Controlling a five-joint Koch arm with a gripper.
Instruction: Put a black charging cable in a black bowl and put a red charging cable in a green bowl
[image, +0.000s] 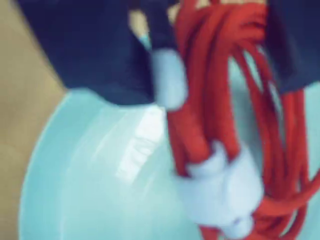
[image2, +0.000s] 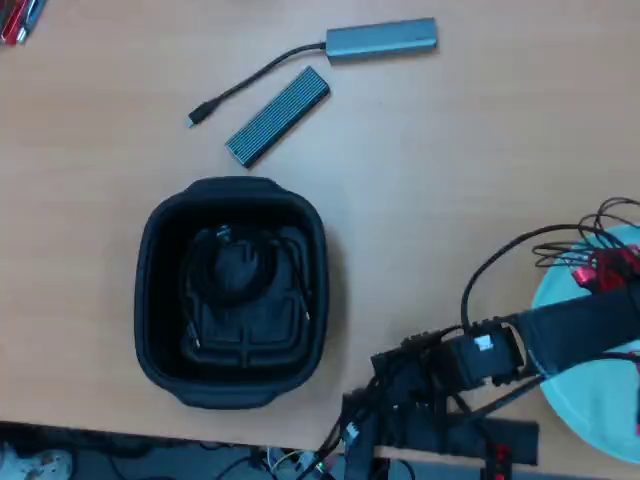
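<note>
Wooden table, black bowl, green bowl, grey hub, ribbed grey bar

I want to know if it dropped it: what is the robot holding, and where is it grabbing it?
The end effector holds the red charging cable by the top of its coil, hanging over the green bowl. The exact pinch spot is blurred.

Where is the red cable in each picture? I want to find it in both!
Wrist view: the red charging cable fills the right half, coiled and hanging between the dark jaws, with a white tie around it.
Overhead view: only a small red bit shows at the far right edge, by the arm.
Shared landmark: the green bowl lies under the cable in both.
</note>
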